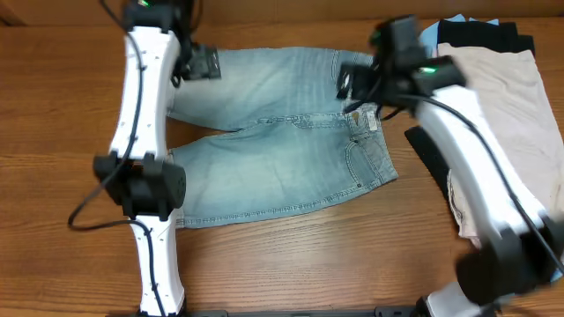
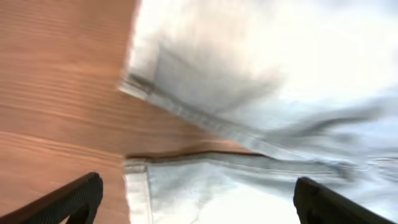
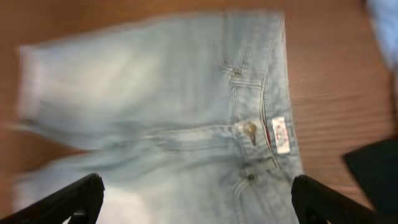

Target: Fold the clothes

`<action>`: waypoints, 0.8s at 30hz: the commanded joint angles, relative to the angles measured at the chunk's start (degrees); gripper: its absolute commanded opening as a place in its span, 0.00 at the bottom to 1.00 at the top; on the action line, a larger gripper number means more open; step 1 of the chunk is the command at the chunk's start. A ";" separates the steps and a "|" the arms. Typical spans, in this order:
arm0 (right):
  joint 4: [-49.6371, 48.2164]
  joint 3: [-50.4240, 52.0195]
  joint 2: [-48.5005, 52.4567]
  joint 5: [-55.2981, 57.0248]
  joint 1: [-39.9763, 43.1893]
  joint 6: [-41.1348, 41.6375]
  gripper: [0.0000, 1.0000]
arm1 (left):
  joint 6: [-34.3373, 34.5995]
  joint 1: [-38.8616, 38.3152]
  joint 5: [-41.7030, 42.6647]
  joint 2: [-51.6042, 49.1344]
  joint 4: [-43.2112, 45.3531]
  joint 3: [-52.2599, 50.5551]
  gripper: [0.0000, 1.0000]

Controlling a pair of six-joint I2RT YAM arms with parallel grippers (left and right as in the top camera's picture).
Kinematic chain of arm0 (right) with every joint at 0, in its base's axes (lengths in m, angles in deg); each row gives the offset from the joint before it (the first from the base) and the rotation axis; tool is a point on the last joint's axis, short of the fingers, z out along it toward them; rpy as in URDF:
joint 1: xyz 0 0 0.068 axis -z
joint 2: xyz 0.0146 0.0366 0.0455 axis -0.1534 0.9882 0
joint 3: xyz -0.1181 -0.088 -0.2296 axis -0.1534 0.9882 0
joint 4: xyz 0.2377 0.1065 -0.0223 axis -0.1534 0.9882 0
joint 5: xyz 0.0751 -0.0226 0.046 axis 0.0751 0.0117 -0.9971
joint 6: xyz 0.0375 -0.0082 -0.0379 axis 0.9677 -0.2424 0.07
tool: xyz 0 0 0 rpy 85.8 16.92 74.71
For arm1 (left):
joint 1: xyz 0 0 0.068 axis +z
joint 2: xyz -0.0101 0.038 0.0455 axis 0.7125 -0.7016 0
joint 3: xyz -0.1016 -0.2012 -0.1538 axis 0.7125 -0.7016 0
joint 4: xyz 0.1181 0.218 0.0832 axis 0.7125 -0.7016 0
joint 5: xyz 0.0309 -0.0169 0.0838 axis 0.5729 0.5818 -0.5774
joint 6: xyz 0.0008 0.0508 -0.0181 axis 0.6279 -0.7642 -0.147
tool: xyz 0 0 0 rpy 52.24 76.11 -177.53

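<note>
Notes shorts (image 1: pixel 282 132) spread flat at centre of tabletop (image 1: pixel 308 264), legs toward left, waistband toward right, no fold yet made. Places left gripper (image 1: pixel 204 62) over upper leg hem, upper left of frame, fingers apart, holding nothing. Places right gripper (image 1: pixel 352 84) over waistband, right of centre, likewise apart and empty. Records beige garment (image 1: pixel 502 97), black garment (image 1: pixel 485 35) and sky-blue garment (image 1: pixel 430 35) stacked at upper right, apparently finished. Judges task part done: shorts wholly outstanding, far edge not yet grasped.
</note>
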 commanded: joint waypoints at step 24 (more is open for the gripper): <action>12.50 22.99 -20.02 21.35 0.17 28.26 1.00 | 86.29 -13.84 -18.40 66.79 3.56 -88.19 1.00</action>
